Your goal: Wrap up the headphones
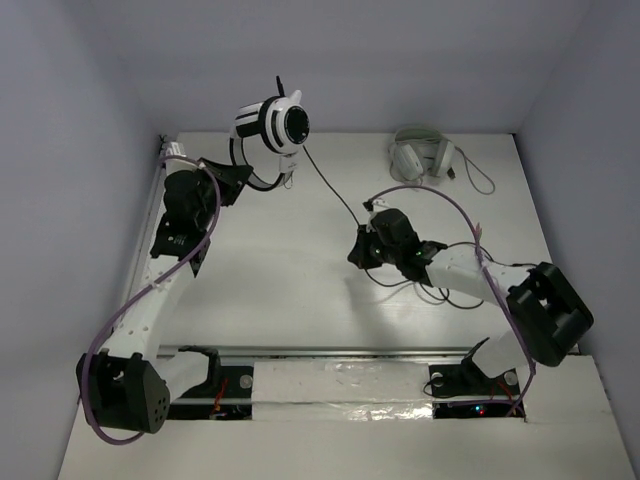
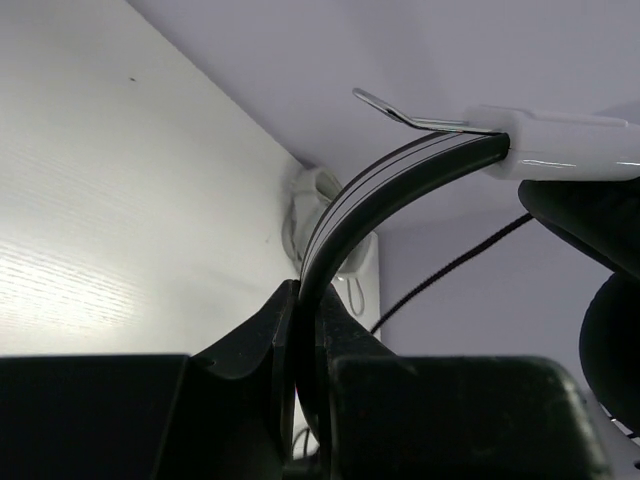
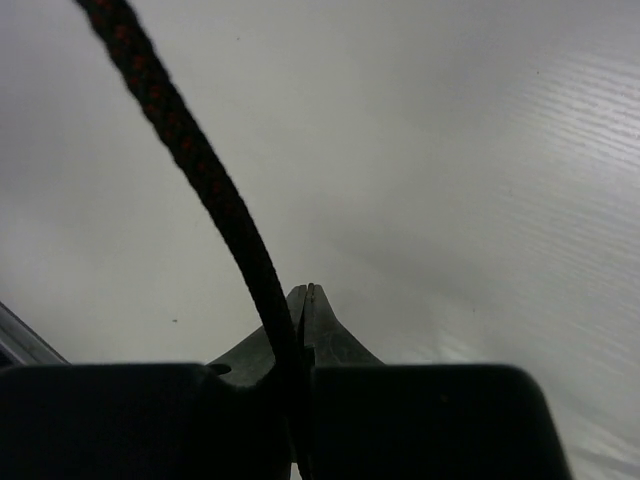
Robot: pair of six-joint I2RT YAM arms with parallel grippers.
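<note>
The white desk (image 1: 300, 290) is the biggest thing. The headphones (image 1: 272, 122) hang in the air over its far left side. The left pincer (image 2: 303, 300) is clamped tight on their thin black band (image 2: 370, 190). The right pincer (image 3: 308, 300) is squeezed onto the thin cable (image 1: 330, 185), which stretches between the two. This looks like the start of wrapping. Next, the cable probably has to go round the headphones without going loose. No words can be read.

Back L: headphones (image 1: 272, 122) — back R: spare headset (image 1: 422, 156), cable (image 1: 330, 185) btwn.
</note>
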